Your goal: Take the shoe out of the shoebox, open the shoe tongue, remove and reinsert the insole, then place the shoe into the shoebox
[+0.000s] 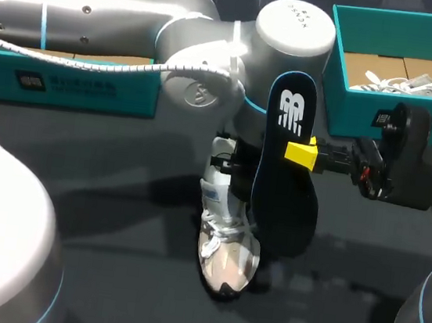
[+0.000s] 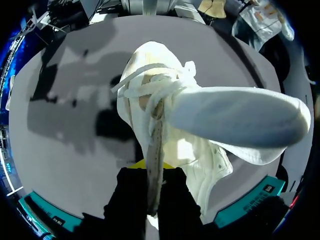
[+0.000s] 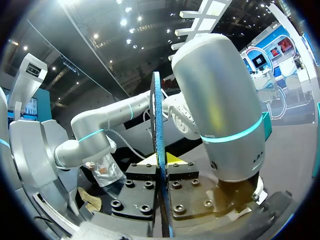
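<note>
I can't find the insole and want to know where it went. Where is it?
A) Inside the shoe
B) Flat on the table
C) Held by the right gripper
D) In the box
C: the right gripper is shut on the dark insole, holding it upright outside the shoe.
</note>
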